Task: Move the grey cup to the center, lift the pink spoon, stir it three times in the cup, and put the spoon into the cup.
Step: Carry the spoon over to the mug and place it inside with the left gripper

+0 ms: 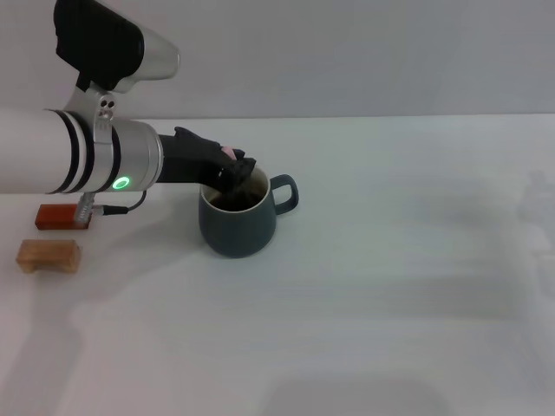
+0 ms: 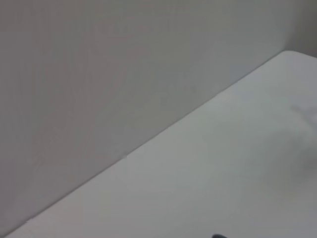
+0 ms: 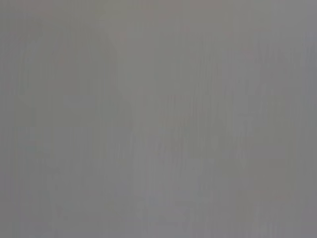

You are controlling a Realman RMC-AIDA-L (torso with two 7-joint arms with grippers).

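The left end effector (image 1: 236, 170) pinches the pink spoon (image 1: 229, 154) over the grey cup (image 1: 238, 221), which stands left of centre on the table (image 1: 390, 286). The spoon looks light, stiff and slippery, best held by its handle.

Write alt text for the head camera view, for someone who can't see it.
The left gripper reaches over the mouth of the grey cup on the white table, with the pink spoon just visible in it. A red-brown block and a tan block lie at the robot's left.
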